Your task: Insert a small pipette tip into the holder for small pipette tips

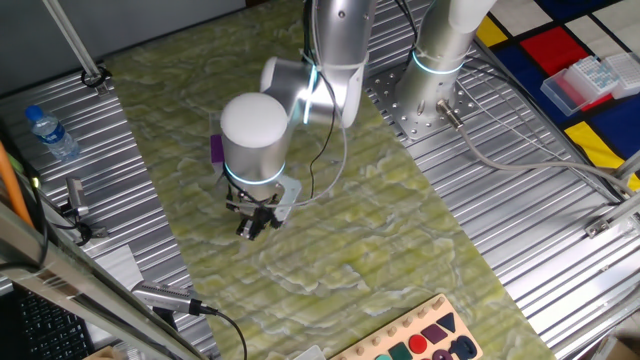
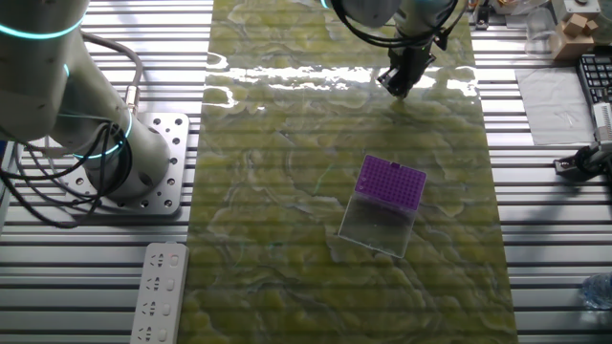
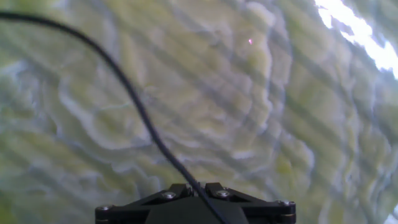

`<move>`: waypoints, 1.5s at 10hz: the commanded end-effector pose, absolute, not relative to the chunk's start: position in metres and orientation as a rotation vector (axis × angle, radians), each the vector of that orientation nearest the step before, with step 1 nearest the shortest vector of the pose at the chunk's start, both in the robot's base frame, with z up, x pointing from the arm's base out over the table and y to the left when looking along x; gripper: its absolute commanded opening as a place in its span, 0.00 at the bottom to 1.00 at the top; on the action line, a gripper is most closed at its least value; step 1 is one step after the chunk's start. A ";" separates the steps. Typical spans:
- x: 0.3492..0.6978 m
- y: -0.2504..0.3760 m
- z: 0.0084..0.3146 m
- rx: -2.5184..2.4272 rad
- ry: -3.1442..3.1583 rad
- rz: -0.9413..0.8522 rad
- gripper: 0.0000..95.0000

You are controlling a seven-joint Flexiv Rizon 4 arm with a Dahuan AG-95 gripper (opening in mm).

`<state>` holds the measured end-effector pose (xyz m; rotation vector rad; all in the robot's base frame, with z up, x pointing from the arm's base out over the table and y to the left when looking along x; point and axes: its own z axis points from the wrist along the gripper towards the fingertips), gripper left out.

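From one fixed view, the silver arm bends steeply down over the green marbled mat (image 1: 400, 240) on the desk, its black two-finger gripper (image 1: 252, 228) low and close to the mat. Only a purple sliver of the holder shows behind the wrist.

From the other fixed view, the flat purple rectangular holder with its pale translucent base (image 2: 390, 182) lies mid-mat, well apart from the gripper (image 2: 402, 78) at the far end. No pipette tip can be made out; such a tip would likely be light, slippery and easily crushed, best pinched near its wider collar.

In the hand view, the fingers (image 3: 186, 190) appear pressed together, a black cable crossing above bare mat.
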<state>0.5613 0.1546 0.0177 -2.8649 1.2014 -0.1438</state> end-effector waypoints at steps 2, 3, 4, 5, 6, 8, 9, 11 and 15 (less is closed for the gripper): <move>0.561 0.155 0.018 -2.901 1.084 -0.172 0.00; 0.561 0.155 0.017 -2.919 1.096 -0.170 0.00; 0.561 0.156 0.017 -2.941 1.090 -0.171 0.00; 0.561 0.158 0.017 -2.976 1.047 -0.169 0.20; 0.561 0.160 0.017 -3.003 0.991 -0.165 0.20; 0.561 0.161 0.016 -3.016 0.938 -0.170 0.20; 0.561 0.161 0.017 -3.000 0.962 -0.177 0.40; 0.561 0.161 0.022 -2.937 1.101 -0.175 0.20; 0.561 0.163 0.034 -2.275 2.099 -0.137 0.20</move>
